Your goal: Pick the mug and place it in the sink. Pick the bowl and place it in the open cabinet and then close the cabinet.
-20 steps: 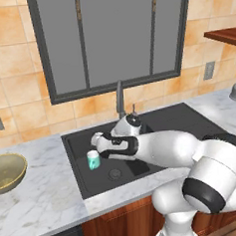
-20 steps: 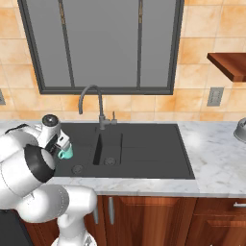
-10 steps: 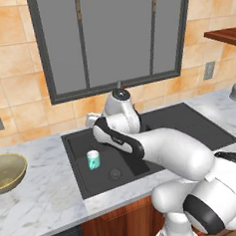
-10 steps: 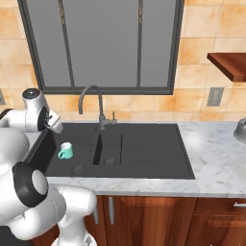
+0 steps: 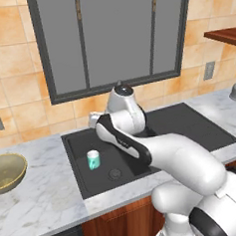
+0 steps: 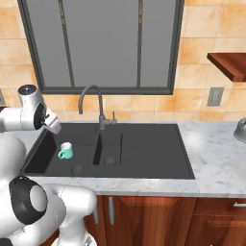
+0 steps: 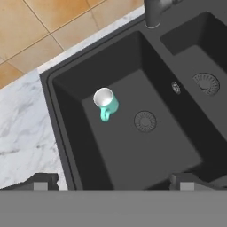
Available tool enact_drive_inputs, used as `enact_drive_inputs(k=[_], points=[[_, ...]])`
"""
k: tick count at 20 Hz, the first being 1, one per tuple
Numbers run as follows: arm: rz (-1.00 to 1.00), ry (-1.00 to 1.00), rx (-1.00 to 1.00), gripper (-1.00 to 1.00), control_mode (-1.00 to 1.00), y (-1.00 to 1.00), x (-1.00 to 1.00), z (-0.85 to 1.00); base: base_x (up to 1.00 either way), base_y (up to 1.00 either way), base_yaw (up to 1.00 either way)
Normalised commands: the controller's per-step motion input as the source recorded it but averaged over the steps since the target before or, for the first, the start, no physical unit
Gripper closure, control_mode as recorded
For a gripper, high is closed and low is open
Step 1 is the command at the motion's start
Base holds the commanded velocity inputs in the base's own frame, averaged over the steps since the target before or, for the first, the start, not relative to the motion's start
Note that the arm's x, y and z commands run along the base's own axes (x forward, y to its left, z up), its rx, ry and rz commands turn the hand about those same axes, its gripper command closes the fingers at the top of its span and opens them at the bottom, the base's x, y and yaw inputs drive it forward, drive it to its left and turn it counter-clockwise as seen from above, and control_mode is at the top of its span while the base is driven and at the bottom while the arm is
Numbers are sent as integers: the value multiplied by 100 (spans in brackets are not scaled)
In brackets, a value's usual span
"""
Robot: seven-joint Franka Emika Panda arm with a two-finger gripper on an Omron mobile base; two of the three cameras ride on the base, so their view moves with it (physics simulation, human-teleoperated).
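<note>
Small teal mug (image 7: 106, 102) upright on the floor of the wide matte black double-basin sink (image 7: 66, 75), left basin, at about 9 o'clock from the round drain (image 7: 145, 121), handle toward the front rim. Fingers (image 7: 42, 181) spread wide, holding nothing, raised well above the basin; mug well apart from both tips, at roughly 12 o'clock between them in the hand view. Round olive-tan ceramic bowl (image 5: 6, 171) on the white marble table (image 5: 41, 200), at 9 o'clock of the sink.
</note>
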Motion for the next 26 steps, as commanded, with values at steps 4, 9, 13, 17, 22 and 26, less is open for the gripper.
enact_drive_inputs(k=[4, 9, 13, 17, 22, 26], points=[[0, 0, 3, -100, -100, -39, -55, 0, 0, 0, 0], [0, 0, 0, -100, -100, -17, -48, 16, 0, 0, 0], [2, 0, 0, -100, -100, -14, -30, 28, 0, 0, 0], [4, 6, 0, -100, -100, -10, -20, 55, 0, 0, 0], [2, 21, 0, -100, -100, 0, -24, 67, 0, 0, 0], [-1, 28, -4, -100, -100, -1, -36, 28, 0, 0, 0]])
